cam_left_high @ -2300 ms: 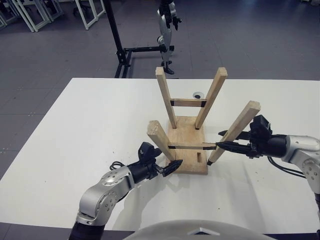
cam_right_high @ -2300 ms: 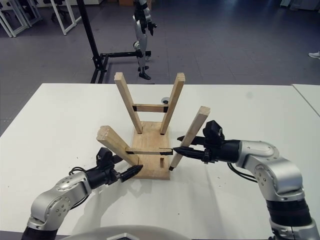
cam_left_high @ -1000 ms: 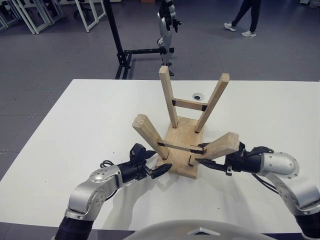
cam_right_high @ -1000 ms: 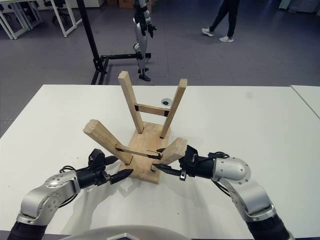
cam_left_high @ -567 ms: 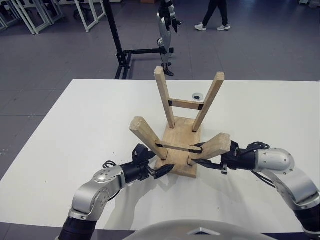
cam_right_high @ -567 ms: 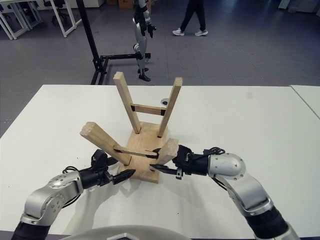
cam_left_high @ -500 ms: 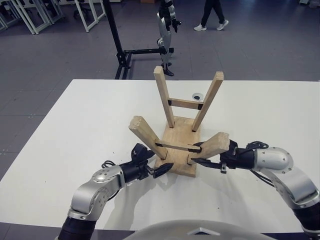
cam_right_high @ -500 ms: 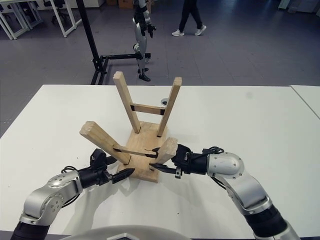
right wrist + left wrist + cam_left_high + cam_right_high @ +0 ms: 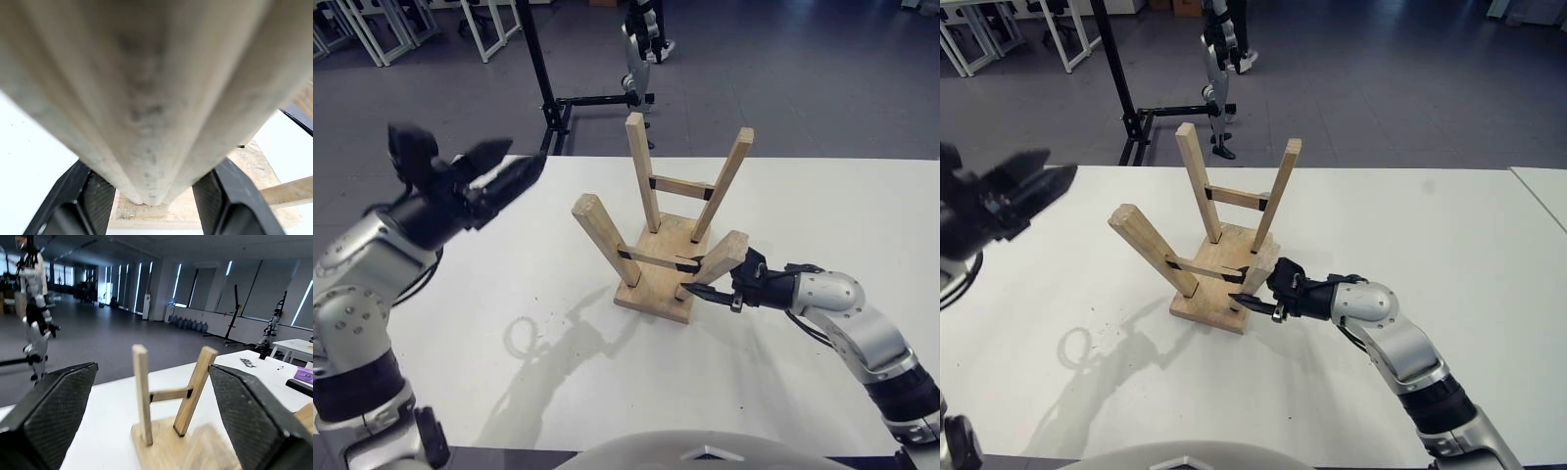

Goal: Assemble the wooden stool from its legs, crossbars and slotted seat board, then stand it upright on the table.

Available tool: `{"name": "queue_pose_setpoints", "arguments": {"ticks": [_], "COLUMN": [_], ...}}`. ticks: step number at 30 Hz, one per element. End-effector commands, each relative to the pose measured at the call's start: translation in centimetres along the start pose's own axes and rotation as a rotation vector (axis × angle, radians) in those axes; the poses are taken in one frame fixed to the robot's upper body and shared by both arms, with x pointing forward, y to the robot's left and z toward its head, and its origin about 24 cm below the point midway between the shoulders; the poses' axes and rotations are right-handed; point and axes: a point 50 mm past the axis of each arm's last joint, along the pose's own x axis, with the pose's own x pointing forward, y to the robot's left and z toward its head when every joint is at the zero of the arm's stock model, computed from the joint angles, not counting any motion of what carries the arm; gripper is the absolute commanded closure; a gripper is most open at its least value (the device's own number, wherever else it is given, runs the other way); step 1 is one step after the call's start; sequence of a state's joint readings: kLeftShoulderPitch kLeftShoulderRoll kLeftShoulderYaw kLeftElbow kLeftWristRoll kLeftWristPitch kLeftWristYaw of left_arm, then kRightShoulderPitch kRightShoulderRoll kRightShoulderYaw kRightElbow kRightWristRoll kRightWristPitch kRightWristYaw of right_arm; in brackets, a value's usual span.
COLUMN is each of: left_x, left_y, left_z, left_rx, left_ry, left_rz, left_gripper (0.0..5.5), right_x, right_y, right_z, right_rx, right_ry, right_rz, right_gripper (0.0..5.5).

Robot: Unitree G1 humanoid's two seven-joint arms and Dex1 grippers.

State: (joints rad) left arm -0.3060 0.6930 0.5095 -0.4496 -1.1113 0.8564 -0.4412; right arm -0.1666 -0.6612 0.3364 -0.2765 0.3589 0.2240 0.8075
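Note:
The wooden stool (image 9: 658, 281) lies upside down on the white table (image 9: 509, 294), seat board flat and its legs pointing up. Two far legs (image 9: 640, 168) are joined by a crossbar (image 9: 682, 186). Another crossbar (image 9: 656, 259) links the near left leg (image 9: 600, 237) and near right leg (image 9: 721, 259). My right gripper (image 9: 701, 279) is shut on the near right leg close to the seat; its fingers (image 9: 93, 200) flank the wood in the right wrist view. High over the table's left side, my left gripper (image 9: 524, 159) stands open and holds nothing, with its fingers (image 9: 54, 406) framing the far legs.
A black stand (image 9: 546, 93) and a humanoid figure (image 9: 636, 39) stand on the floor beyond the table's far edge. A second table's corner (image 9: 1547, 186) shows at the right. Bare tabletop lies left of and in front of the stool.
My left arm has lifted away from the seat board's front edge to high on the left. The stool has turned and slid slightly away, my right gripper still on its leg.

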Motion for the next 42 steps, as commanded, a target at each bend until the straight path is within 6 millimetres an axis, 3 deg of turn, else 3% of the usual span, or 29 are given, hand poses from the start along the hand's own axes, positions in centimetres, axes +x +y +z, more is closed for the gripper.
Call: {"name": "queue_pose_setpoints", "arguments": {"ticks": [1, 5, 7, 9, 11, 13, 16, 19, 21, 22, 25, 27, 28, 32, 34, 37, 40, 42], "left_x": [3.9, 6.4, 7.3, 7.6, 7.9, 8.8, 9.8, 9.1, 9.1, 8.5, 5.3, 4.2, 4.4, 6.1, 6.6, 8.1, 9.1, 9.8], "left_y": [-6.4, -8.5, -9.0, -9.8, -11.0, -11.1, -10.4, -10.4, -10.5, -10.6, -10.9, -11.0, -10.6, -10.3, -10.5, -10.4, -10.1, -10.2], "left_z": [1.0, -3.2, -6.6, -10.1, -11.7, -10.5, -4.6, -3.1, -6.9, -10.2, -18.5, -22.6, -23.6, -23.6, -23.0, -20.9, -18.0, -14.8], "left_rx": [0.055, 0.100, 0.114, 0.120, 0.129, 0.121, 0.090, 0.144, 0.184, 0.238, 0.293, 0.279, 0.325, 0.356, 0.337, 0.299, 0.234, 0.157], "left_ry": [-0.020, 0.113, 0.203, 0.310, 0.340, 0.198, -0.228, -0.349, -0.086, 0.129, 0.644, 0.830, 0.858, 0.796, 0.746, 0.635, 0.529, 0.413], "left_rz": [-0.148, 0.022, 0.093, 0.105, 0.077, 0.122, 0.247, 0.264, 0.198, 0.127, -0.061, -0.107, -0.096, -0.050, -0.033, 0.004, 0.025, 0.011], "left_gripper": [1.98, 2.72, 3.03, 3.09, 3.12, 3.12, 3.12, 3.12, 3.12, 3.12, 3.12, 3.12, 3.12, 3.12, 3.12, 3.12, 3.12, 3.12], "right_x": [-2.3, -2.4, -2.3, -2.1, -2.1, -2.2, -2.2, -2.3, -2.4, -2.4, -2.5, -2.3, -2.2, -1.6, -1.4, -1.2, -1.4, -1.5], "right_y": [2.1, 2.1, 2.0, 1.8, 1.7, 1.7, 1.7, 1.9, 2.0, 2.1, 2.0, 1.9, 1.8, 1.8, 2.3, 2.7, 2.4, 2.0], "right_z": [-8.9, -8.9, -8.8, -8.7, -8.6, -8.6, -8.7, -8.7, -8.7, -8.7, -8.7, -8.6, -8.5, -8.5, -10.1, -11.8, -12.5, -12.6], "right_rx": [0.263, 0.262, 0.261, 0.255, 0.251, 0.250, 0.254, 0.257, 0.261, 0.262, 0.263, 0.258, 0.255, 0.240, 0.244, 0.257, 0.290, 0.332], "right_ry": [0.479, 0.478, 0.476, 0.474, 0.473, 0.474, 0.476, 0.477, 0.476, 0.476, 0.479, 0.479, 0.478, 0.499, 0.670, 0.823, 0.837, 0.785], "right_rz": [-0.018, -0.023, -0.023, -0.022, -0.020, -0.019, -0.020, -0.020, -0.021, -0.020, -0.017, -0.008, -0.003, 0.038, 0.150, 0.263, 0.272, 0.234], "right_gripper": [3.48, 3.48, 3.48, 3.48, 3.48, 3.48, 3.48, 3.48, 3.48, 3.48, 3.48, 3.48, 3.48, 3.48, 3.48, 3.48, 3.48, 3.48]}}
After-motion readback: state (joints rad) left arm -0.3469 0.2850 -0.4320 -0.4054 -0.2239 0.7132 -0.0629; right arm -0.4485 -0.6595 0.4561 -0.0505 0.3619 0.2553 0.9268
